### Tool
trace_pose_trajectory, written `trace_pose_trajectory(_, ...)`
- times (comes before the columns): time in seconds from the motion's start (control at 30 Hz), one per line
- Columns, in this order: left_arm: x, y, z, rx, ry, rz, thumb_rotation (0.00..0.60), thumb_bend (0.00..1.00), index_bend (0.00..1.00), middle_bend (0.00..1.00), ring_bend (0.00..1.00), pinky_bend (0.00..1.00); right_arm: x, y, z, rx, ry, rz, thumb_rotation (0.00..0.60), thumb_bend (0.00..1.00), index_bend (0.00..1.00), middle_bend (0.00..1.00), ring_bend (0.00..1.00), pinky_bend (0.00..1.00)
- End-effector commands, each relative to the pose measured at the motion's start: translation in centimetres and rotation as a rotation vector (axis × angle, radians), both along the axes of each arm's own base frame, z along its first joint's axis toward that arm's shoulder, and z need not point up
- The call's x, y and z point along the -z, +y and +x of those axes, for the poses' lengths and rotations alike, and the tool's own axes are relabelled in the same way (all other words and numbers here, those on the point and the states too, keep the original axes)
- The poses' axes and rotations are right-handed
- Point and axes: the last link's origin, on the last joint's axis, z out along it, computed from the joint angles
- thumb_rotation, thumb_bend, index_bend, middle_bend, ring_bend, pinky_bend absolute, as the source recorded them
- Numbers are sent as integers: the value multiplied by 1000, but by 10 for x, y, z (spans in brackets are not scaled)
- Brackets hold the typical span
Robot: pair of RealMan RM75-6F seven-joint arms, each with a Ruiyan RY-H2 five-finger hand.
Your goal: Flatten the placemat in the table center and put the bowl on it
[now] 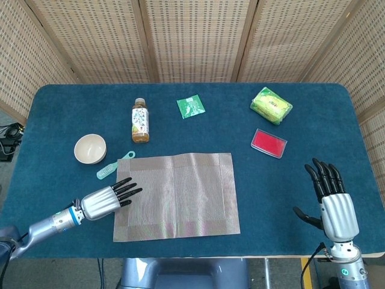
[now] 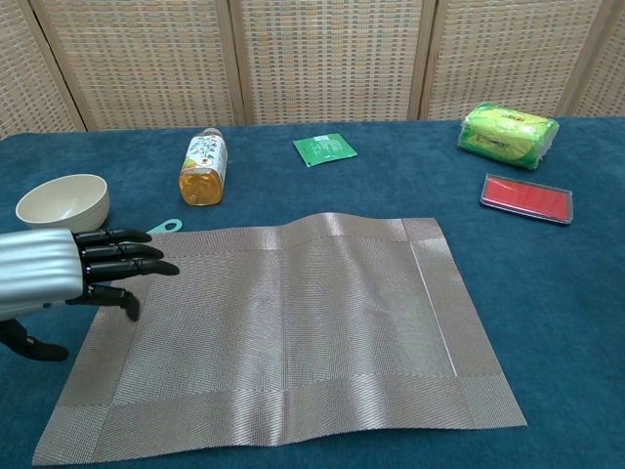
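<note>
At the bottom right of the head view the right hand (image 1: 332,201) stands upright near the table's front edge, fingers spread, holding nothing and well apart from everything else. At the lower left, the left hand (image 1: 108,198) lies low with its fingers stretched out flat and slightly apart, the fingertips (image 2: 146,266) over the left border of the placemat (image 1: 177,195); whether they press on it or hover just above cannot be told.

The placemat lies in the lower middle of the frame, spread open. The chest view shows a gentle ripple along its far edge and a slight wave along the near edge. It looks like a thin woven sheet: light, limp, likely to slide on the blue table cloth (image 1: 301,120) and to buckle if pushed from one side. Flat palm pressure stroked outward probably suits it better than pinching.

Farther back, at the left, the bowl (image 1: 90,149) sits upright and empty, clear of the mat, with a teal brush (image 1: 114,165) between them. It looks rigid, smooth and possibly breakable; a hold across the rim seems best.
</note>
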Motion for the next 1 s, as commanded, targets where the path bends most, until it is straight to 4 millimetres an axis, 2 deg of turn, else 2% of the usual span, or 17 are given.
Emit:
trace_pose_trajectory(0.03, -24, 5, -4, -13, -37, -15, 600, 0, 0, 0, 0, 0, 0, 0, 0, 0, -2, 2, 600, 0, 62, 0, 0, 0)
trace_pose_trajectory(0.23, -60, 24, -8, -97, -153, 97, 600, 0, 0, 0, 0, 0, 1, 0, 0, 1, -3, 3, 600, 0, 62, 0, 0, 0)
trace_pose_trajectory(0.27, -71, 35, -11, -194, -227, 154, 600, 0, 0, 0, 0, 0, 1, -1, 0, 1, -4, 4, 600, 0, 62, 0, 0, 0)
trace_pose_trajectory(0.33, -76, 46, -18, -306, -276, 194, 600, 0, 26, 0, 0, 0, 1, -1, 1, 1, -4, 5, 600, 0, 62, 0, 0, 0)
trace_pose_trajectory(0.47, -83, 70, -35, -530, -291, 282, 600, 0, 132, 0, 0, 0, 2, -1, 0, 2, -1, 9, 600, 0, 62, 0, 0, 0)
trace_pose_trajectory(0.6, -85, 80, -45, -640, -279, 342, 600, 15, 223, 0, 0, 0, 3, -1, 0, 4, -1, 11, 600, 0, 62, 0, 0, 0)
trace_pose_trajectory(0.73, -82, 87, -55, -718, -253, 373, 600, 137, 312, 0, 0, 0, 4, -2, 0, 7, 0, 14, 600, 0, 62, 0, 0, 0)
trace_pose_trajectory(0.83, -77, 89, -61, -757, -238, 378, 600, 204, 333, 0, 0, 0, 4, -3, -1, 8, 2, 17, 600, 0, 62, 0, 0, 0)
trace_pose_trajectory(1.0, -65, 90, -67, -805, -219, 358, 600, 246, 343, 0, 0, 0, 5, -3, -1, 10, 3, 18, 600, 0, 62, 0, 0, 0)
